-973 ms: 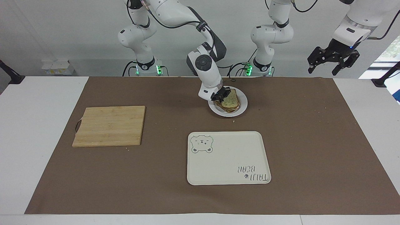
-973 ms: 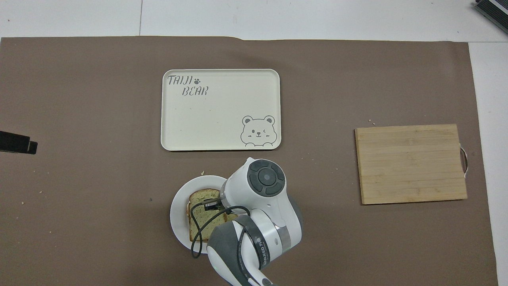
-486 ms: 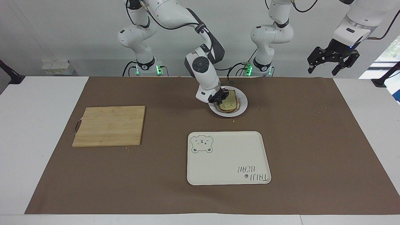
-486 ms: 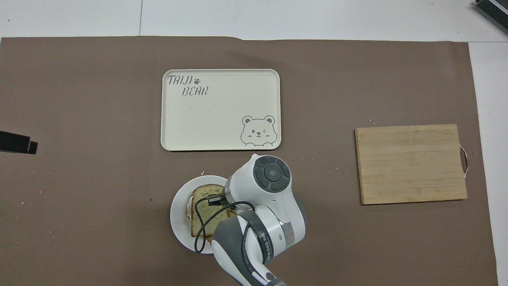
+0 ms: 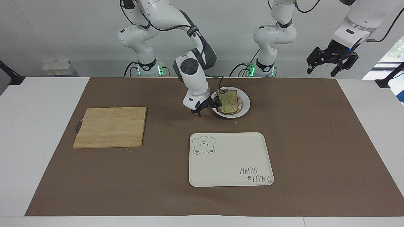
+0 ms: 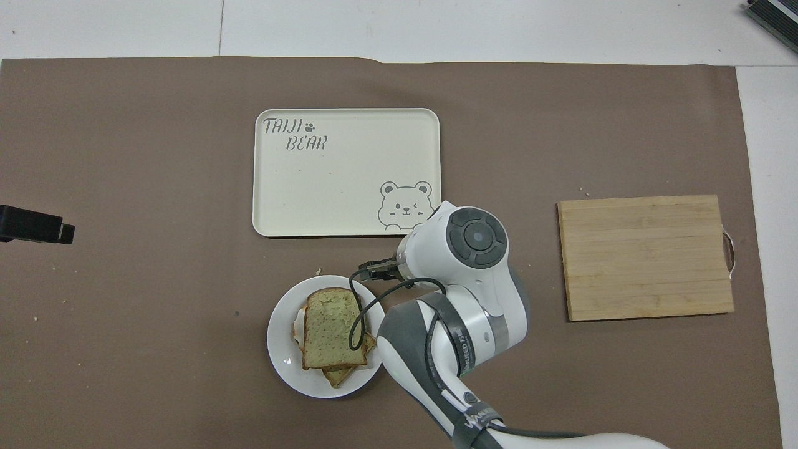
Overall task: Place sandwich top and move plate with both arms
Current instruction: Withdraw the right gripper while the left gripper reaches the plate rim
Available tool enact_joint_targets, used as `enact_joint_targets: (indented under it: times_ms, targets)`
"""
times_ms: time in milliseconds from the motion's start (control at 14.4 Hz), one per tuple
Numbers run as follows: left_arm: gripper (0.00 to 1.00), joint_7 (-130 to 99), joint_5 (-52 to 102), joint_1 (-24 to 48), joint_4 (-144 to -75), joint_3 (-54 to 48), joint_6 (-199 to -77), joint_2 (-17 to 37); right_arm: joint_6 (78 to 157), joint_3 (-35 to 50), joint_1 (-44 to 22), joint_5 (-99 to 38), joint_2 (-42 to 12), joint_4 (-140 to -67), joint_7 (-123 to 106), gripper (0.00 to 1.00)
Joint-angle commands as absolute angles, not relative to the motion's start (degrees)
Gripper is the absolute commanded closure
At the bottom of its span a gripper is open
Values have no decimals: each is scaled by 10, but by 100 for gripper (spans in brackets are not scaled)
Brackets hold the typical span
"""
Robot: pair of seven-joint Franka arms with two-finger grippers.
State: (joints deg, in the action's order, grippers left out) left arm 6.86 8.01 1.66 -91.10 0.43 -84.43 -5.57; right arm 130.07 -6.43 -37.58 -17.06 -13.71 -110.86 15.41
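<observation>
The sandwich top (image 5: 228, 101) lies flat on the lower slice, and the stack sits on the plate (image 5: 244, 108), in the upper centre of the facing view and the lower centre of the overhead view. The bread is slightly skewed on the slice beneath, a corner of which shows at the lower edge in the overhead view. The right hand (image 5: 208, 106) is low, just beside the plate rim on the side toward the right arm's end of the counter; it holds nothing, and its fingers appear parted, clear of the bread. From this hand the plate lies immediately toward the left arm's end, so the right arm is much the nearer of the two. The left hand (image 5: 330, 61) hangs high at the upper right of the facing view, over the counter edge, well apart from the plate, open and empty. Judgement: placing the top looks complete; the plate move calls for a grip on the rim from each side, so the left arm has the longer approach. The tray (image 5: 230, 159) lies in the lower centre of the facing view, farther from the robots than the plate.
</observation>
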Motion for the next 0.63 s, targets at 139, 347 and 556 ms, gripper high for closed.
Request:
enact_joint_targets:
  times_ms: [139, 347, 556]
  targets:
    - [0, 90, 140, 9, -1027, 6, -897, -118, 1228, -58, -308, -86, -84, -1097, 151, 0]
    - [0, 135, 179, -3, -1119, 7, -944, -143, 1139, -57, -263, -66, -65, -1064, 132, 0]
    - [0, 183, 219, -16, -1205, 7, -982, -158, 1086, -58, -226, -47, -42, -1053, 106, 0]
